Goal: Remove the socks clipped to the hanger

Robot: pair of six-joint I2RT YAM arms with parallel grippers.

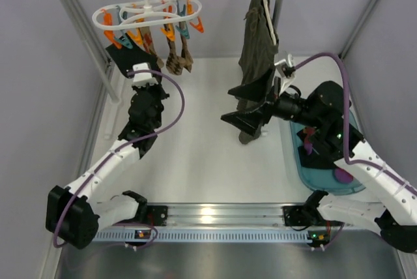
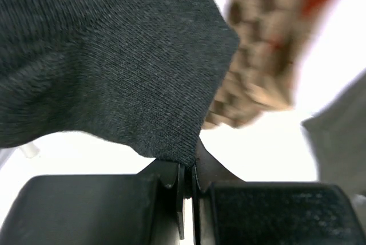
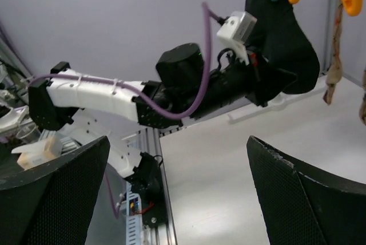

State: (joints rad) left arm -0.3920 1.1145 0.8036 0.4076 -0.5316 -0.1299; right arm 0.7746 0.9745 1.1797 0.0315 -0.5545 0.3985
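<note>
The white hanger [image 1: 146,15] hangs by its hook from the rail at the back left, with orange and teal clips below it. A black sock [image 1: 119,54] hangs at its left, and brown checked socks [image 1: 177,62] hang at its right. My left gripper [image 1: 133,65] is shut on the black sock's lower edge. The left wrist view shows the fingers pinching the black sock [image 2: 103,56] at the gripper [image 2: 187,168], with a checked sock [image 2: 257,56] behind. My right gripper [image 1: 244,106] stands open and empty mid-table, facing the left arm; in its own view the right gripper [image 3: 177,193] has the black sock [image 3: 291,39] far beyond it.
A long olive garment [image 1: 257,44] hangs from the rail's right end, just behind my right gripper. A teal tray [image 1: 294,155] lies under the right arm with something magenta [image 1: 343,176] in it. The rack's posts stand at the back corners.
</note>
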